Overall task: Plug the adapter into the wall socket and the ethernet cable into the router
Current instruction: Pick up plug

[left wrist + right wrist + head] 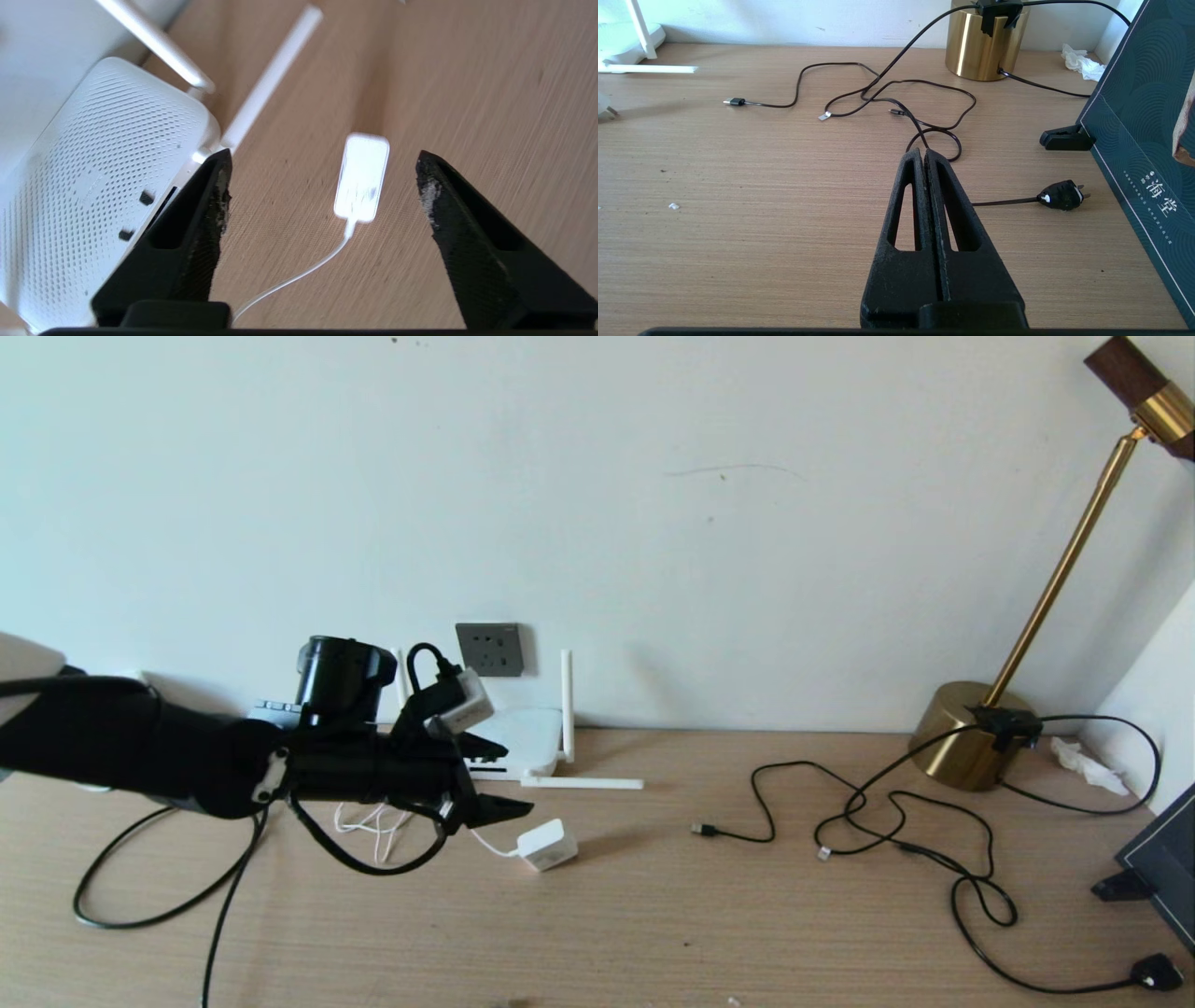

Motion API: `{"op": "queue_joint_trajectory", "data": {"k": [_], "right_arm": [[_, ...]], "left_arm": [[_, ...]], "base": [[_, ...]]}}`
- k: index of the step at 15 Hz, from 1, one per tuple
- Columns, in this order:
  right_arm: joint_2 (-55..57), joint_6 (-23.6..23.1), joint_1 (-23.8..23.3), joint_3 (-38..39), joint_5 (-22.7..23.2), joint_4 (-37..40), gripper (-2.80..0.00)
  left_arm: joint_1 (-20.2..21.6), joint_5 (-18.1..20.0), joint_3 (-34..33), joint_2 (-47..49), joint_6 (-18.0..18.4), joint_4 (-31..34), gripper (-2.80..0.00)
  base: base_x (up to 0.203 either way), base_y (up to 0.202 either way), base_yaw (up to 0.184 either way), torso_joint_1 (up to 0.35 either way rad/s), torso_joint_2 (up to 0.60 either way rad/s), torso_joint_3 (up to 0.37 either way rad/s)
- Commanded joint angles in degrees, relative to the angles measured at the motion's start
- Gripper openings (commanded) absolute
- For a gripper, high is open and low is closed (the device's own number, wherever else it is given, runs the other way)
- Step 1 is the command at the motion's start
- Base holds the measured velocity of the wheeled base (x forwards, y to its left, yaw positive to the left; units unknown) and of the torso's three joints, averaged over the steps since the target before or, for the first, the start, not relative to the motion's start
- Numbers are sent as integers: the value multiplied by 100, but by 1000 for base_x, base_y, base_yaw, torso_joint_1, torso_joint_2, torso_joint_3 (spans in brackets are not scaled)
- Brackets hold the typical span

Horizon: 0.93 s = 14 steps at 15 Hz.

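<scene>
The left tool hangs spread wide above the adapter lying on the table; closing off-centre could snag the router beside one finger.

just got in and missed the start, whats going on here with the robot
The left gripper hangs open just above the desk, lined up on the white adapter, which lies loose on the wood beside the router. Nothing is plugged into the wall socket yet. The right gripper is shut and empty, parked over the desk near the brass lamp and its thin black cables.
</scene>
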State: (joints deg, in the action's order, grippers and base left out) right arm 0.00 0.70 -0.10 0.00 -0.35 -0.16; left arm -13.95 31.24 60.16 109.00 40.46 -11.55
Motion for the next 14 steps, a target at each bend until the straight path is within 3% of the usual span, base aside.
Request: {"op": "queue_joint_trajectory", "data": {"k": [1,3,6,9,11,14], "right_arm": [[0,0,1,0,0,-2,-280],[0,0,1,0,0,-2,-280],[0,0,1,0,0,-2,-280],[0,-423,1,-1,76,17,-280],[0,-82,1,0,39,7,-280],[0,-26,1,0,18,0,-280]], "left_arm": [[-2,19,21,127,458,108,0],[-74,22,40,139,744,330,0],[-301,39,113,233,753,468,0],[-574,32,83,165,813,898,0],[-636,14,64,179,832,908,0],[-687,-241,129,407,1044,896,0]], "base": [[0,0,0,0,0,0],[0,0,0,0,0,0],[0,0,0,0,0,0],[0,0,0,0,0,0],[0,0,0,0,0,0],[0,0,0,0,0,0]]}}
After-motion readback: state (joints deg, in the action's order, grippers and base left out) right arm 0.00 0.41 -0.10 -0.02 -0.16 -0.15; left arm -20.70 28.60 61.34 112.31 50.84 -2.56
